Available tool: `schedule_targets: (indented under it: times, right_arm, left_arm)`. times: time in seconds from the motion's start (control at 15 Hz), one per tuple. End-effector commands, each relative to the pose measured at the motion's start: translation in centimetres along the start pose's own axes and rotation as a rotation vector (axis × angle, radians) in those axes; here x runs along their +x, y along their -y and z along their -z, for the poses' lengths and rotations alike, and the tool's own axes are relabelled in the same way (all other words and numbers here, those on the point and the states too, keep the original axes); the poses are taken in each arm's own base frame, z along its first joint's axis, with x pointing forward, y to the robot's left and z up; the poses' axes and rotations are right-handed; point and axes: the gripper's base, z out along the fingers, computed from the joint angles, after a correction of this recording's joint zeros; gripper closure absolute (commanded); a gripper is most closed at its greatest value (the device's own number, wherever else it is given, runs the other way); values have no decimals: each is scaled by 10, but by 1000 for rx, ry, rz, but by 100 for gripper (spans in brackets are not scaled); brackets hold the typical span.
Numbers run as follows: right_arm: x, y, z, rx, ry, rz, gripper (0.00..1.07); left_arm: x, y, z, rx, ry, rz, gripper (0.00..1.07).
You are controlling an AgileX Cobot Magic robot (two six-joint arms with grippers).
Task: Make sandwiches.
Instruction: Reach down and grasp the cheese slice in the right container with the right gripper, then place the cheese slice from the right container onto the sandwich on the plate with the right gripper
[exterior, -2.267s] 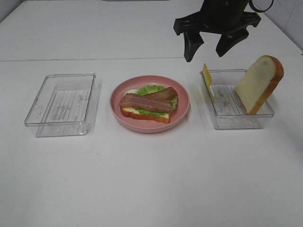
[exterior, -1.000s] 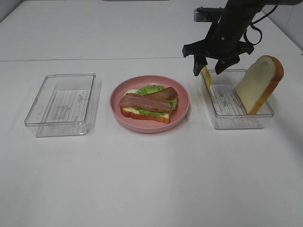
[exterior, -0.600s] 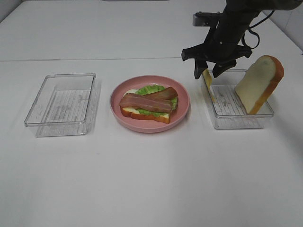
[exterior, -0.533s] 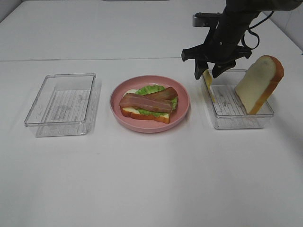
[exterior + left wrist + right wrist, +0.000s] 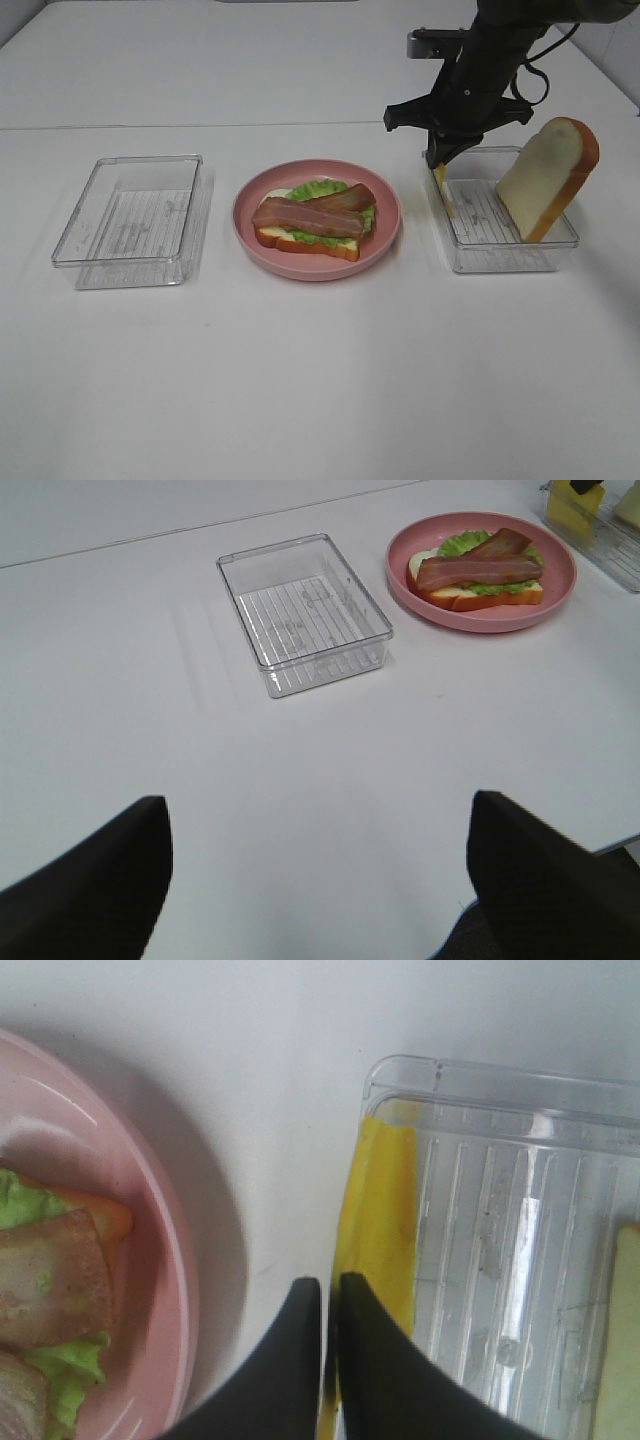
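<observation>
**Jaws of the right gripper (image 5: 438, 158) pressed together on the upright cheese slice (image 5: 385, 1210)**

At far left the left gripper (image 5: 315, 802) hangs over bare table with its jaws wide apart, holding nothing. It is well apart from the food. Left of centre in the high view sits an empty clear tray (image 5: 128, 160). In the middle, the pink plate (image 5: 392, 215) carries the open sandwich stack (image 5: 312, 220), with bacon uppermost.

Right of the plate, the right gripper's jaws meet over the top edge of the cheese slice. They appear to pinch it, though the wrist view shows only a sliver of yellow between them. The slice stands on edge against the left wall of the right tray (image 5: 510, 262), its long axis running along that wall. A bread slice (image 5: 545, 175) leans at the tray's far right.

The plate lies directly left of the jaws, so the right arm is the nearer one.
</observation>
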Motion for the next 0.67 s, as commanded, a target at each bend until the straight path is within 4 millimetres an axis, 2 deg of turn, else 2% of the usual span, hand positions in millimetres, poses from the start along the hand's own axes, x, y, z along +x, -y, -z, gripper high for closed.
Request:
schedule_targets:
  times: [0.07,0.2,0.33,0.47,0.67]
  right_arm:
    - [-1,2,1,9,-1,-4,107]
    - [-1,1,4,8,3,-3,107]
    - [-2,0,18,4,22,-2,107]
    - [-4,-1,44,-1,63,1,107]
    - [-2,-7,94,-29,136,8,107]
  left_arm:
    - [1,0,-1,2,11,1,29]
    - [1,0,-1,2,11,1,29]
    - [1,0,-1,2,11,1,29]
    - [1,0,-1,2,11,1,29]
    - [1,0,-1,2,11,1,29]
